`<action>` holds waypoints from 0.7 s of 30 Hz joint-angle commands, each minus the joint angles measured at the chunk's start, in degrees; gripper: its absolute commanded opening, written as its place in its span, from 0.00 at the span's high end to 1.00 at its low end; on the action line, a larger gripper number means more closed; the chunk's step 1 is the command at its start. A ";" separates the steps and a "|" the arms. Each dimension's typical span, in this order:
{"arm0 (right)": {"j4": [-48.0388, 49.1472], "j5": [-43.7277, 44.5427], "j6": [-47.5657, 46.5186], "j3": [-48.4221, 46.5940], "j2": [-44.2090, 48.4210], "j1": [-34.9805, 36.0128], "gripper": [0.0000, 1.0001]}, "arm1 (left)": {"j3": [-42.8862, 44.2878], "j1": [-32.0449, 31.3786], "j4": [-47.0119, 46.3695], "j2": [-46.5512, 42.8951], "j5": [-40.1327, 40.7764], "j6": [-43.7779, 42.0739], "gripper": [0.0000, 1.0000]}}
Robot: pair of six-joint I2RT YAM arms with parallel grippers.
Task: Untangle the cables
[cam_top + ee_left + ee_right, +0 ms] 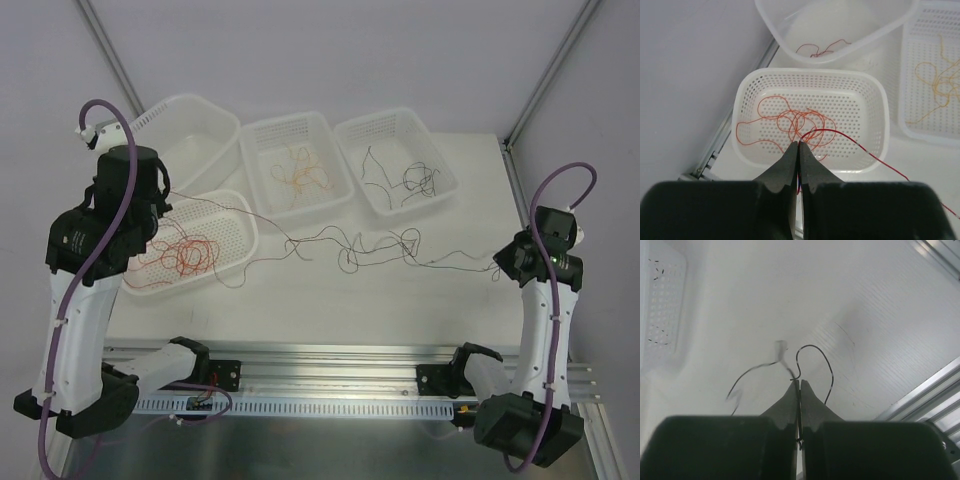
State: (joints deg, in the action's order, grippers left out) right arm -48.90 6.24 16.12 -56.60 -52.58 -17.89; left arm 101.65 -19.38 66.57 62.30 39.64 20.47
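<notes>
Baskets, four of them, white and perforated, sit on the table [300, 300]. The near-left basket [810, 74] lies just under my left gripper [798, 145] and holds a loose tangle of red-orange cables [795, 122]. The far-left basket [875, 35] has a few red strands [822, 50] at its bottom. The middle basket [285, 122] holds orange cables [300, 170], and the right basket [375, 118] holds black cables [410, 180].

My left fingers [785, 167] are pressed together on a red cable [850, 141] that runs out over the near-left basket's rim and onto the table. My right gripper [799, 382] is likewise closed, pinching a black cable [812, 346] that loops just past the tips, over bare table. Between my two grippers a thin dark line of cables [345, 250] stretches across the table in front of the baskets, with small knots and loops about midway
</notes>
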 commanded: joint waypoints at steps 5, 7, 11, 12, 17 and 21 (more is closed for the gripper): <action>-1.81 13.25 -7.94 -3.95 0.46 8.39 0.99 | -2.93 0.48 2.17 1.24 -3.74 0.80 1.00; -2.25 13.71 -8.82 -4.57 -0.15 10.76 0.99 | -4.17 0.57 -1.32 0.80 -9.46 0.36 1.00; -1.37 4.35 -9.88 -3.00 -2.61 11.47 0.95 | -10.13 0.48 -7.76 -1.83 -22.21 0.80 1.00; -1.28 2.83 -9.97 -2.21 -3.23 11.82 0.93 | -10.93 0.39 -8.72 -2.10 -24.32 1.76 1.00; -0.49 -2.02 -12.33 -0.71 -3.67 15.60 0.62 | -15.85 -0.48 -13.38 -3.32 -36.02 4.05 1.00; 1.70 -5.17 -15.84 -1.67 -1.39 18.93 0.47 | -18.67 -1.98 -15.85 -3.94 -39.19 4.93 1.00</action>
State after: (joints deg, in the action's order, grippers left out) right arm -49.45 5.28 4.47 -57.19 -56.27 -0.84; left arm 84.53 -20.34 55.68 59.66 7.20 23.53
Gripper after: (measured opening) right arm 0.507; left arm 0.008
